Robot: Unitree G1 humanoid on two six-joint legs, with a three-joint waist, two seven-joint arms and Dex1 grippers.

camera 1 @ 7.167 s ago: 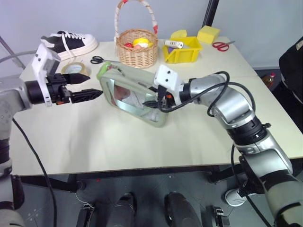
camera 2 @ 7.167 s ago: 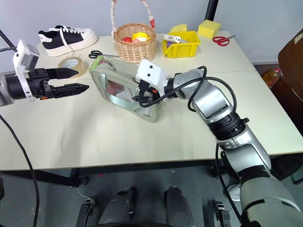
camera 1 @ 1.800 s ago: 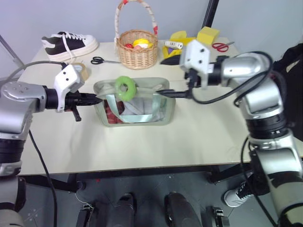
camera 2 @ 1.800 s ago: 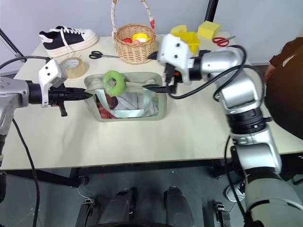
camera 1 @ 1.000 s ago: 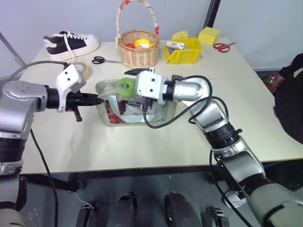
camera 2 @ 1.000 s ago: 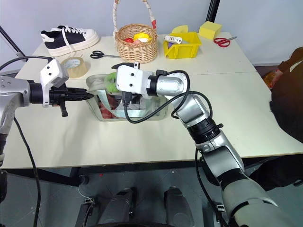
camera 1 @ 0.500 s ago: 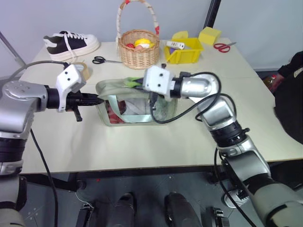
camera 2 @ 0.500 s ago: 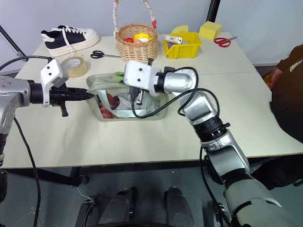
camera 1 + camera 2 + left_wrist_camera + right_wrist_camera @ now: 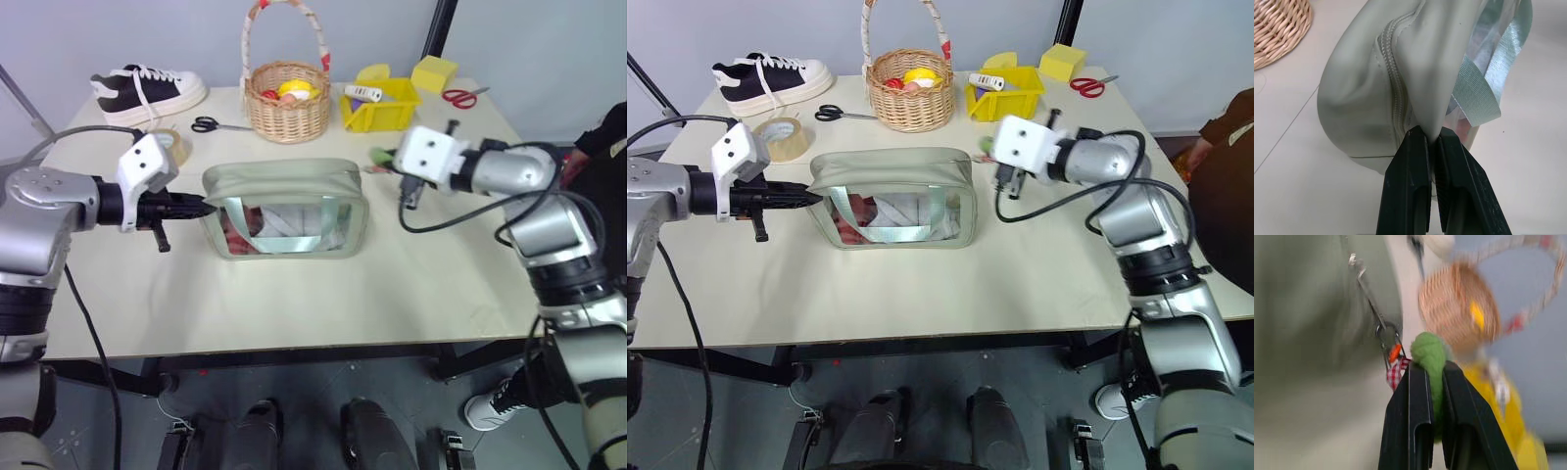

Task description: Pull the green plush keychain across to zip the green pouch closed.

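We see the pouch (image 9: 284,209) lying mid-table, its top zipped shut along its length; through the clear front window show pale and reddish contents we cannot identify, crossed by a green webbing strap. Behind it the wicker basket (image 9: 285,102) holds yellow and red items, and the yellow bin (image 9: 378,110) holds a white tube-like thing.

Our left gripper (image 9: 1431,139) pinches a fold of the pouch's soft fabric at its left end, fingers pressed together on it. Our right gripper (image 9: 1427,369), off the pouch's right end, is clamped on the keychain (image 9: 1429,355), a fuzzy lime-green lump that hangs by a metal clip and chain from the zipper, beside a small red-checked tag.

Farther back lie a black-and-white sneaker (image 9: 147,88), black scissors (image 9: 214,124), a roll of tape (image 9: 782,139) just behind our left wrist, a yellow sponge (image 9: 432,71) and red scissors (image 9: 458,96). Nothing lies between the pouch and either gripper.
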